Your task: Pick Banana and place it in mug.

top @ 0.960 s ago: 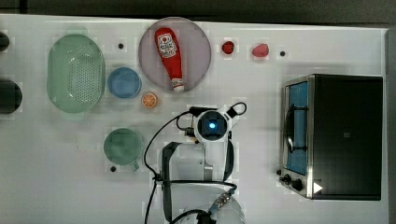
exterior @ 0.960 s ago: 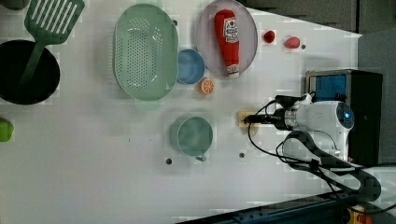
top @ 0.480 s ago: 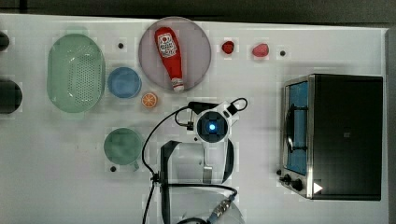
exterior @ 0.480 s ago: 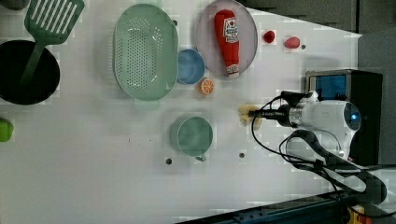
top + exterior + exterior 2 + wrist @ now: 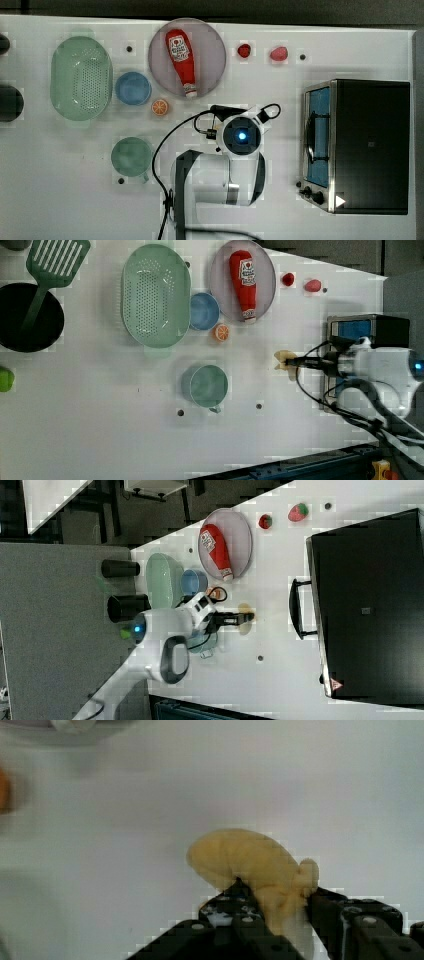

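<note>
Gripper (image 5: 280,907) fingers are clamped on the banana (image 5: 250,865), one dark finger on each side of its pale yellow body, with the curved end sticking out past the tips. In the left view the banana (image 5: 284,359) sits at the very tip of the arm, over the bare middle of the white worktop (image 5: 100,415). It hangs well clear of the surface.

The mug (image 5: 208,385) stands well apart from it, closer to the near edge of the worktop in the top view, empty and upright. An orange slice (image 5: 221,332) lies between the banana and the blue bowl (image 5: 204,311), and the ketchup bottle (image 5: 243,282) rests on its plate near the far edge.

My worry is the hold: the fingers pinch near the middle, but the free ends could still swing or slip out during the carry. The mug's mouth is narrow, so a crosswise banana may catch the rim and tip it.
</note>
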Available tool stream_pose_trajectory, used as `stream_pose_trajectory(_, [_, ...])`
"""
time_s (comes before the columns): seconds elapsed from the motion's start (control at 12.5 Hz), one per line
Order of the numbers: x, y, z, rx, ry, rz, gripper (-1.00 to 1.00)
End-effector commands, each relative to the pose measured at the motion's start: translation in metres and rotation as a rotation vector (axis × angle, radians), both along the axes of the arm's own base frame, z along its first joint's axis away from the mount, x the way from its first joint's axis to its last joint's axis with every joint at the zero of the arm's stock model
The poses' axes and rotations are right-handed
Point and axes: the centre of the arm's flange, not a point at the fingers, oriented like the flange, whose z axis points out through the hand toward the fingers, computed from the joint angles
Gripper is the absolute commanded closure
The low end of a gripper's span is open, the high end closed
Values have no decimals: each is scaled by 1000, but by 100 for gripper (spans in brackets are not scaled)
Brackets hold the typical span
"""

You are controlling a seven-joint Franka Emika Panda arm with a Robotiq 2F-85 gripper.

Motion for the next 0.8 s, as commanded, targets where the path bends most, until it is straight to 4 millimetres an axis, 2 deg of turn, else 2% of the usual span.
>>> stream_pose_trajectory(0.08, [6, -8, 96, 0, -16, 14, 38])
stream_pose_trajectory(0.48, [-11, -9, 241, 11, -41, 7, 38])
stream_pose_trajectory(0.64, [-16, 4, 275, 11, 5, -8, 38])
stream_pose_trajectory(0.8, [-17, 38, 289, -5, 63, -46, 38])
